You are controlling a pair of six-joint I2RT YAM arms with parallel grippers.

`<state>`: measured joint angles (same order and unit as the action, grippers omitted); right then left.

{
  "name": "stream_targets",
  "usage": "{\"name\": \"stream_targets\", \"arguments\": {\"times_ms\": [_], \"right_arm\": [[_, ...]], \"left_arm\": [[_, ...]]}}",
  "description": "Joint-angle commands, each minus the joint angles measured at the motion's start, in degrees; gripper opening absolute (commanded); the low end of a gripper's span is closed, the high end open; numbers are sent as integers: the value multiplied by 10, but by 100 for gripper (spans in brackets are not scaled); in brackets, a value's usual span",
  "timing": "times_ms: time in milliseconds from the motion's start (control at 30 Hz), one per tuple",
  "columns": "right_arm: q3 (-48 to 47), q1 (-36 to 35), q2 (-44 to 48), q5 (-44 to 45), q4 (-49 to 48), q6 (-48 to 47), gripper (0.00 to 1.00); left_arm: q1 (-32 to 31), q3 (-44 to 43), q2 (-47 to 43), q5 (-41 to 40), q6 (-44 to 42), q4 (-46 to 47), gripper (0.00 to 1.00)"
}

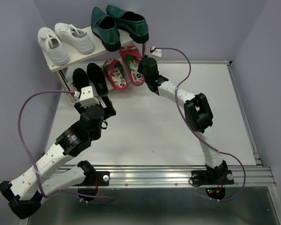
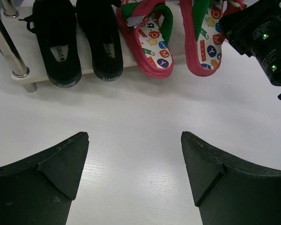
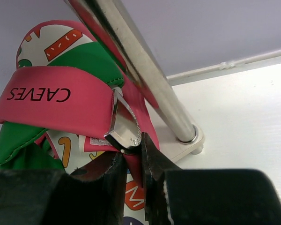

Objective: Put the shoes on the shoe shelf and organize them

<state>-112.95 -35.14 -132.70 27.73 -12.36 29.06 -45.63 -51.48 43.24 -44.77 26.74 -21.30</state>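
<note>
A white table enclosed by pale lilac walls is recorded, with the shoe shelf set at its far left corner. On the upper board the green loafers are found beside a pair of white sneakers. On the lower board the black strap shoes and the red flip-flops are lined up, heels toward the arms. All four pairs are therefore judged to be on the shelf. The step in hand is taken to be the final straightening of the right-hand flip-flop, whose heel overhangs the board's front edge.

The right gripper is seen pinched tight on the red edge of that flip-flop, just below a metal buckle and close beside the shelf's metal leg. The left gripper is held spread wide over bare table in front of the shelf, with nothing in it.

For a sound finish, it is advised that the flip-flop be pushed squarely back until parallel with its mate, that the leg be kept clear, and that the grip be released only once the sole lies flat.

The toe ends of the lower pairs mostly show past the upper board's front edge from above. Whether the buckle itself is caught in the grip cannot be determined.
</note>
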Motion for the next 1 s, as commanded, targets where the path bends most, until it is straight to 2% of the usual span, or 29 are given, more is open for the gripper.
{"name": "stream_targets", "arguments": {"times_ms": [0,233,467,700,967], "right_arm": [[-61,-16,-11,74,-69,-53,1],[-140,-38,-65,123,-57,-131,1],[-164,-43,-104,132,-56,-146,1],[-179,-43,-123,97,-58,-158,1],[-208,-20,-138,-45,-59,-180,3]], "left_arm": [[1,-21,-3,-18,6,3,91],[1,-23,-1,-19,6,2,91],[1,-22,-2,-22,6,0,91],[1,-22,-5,-22,8,-4,91],[1,-18,-14,-21,11,-5,91]]}}
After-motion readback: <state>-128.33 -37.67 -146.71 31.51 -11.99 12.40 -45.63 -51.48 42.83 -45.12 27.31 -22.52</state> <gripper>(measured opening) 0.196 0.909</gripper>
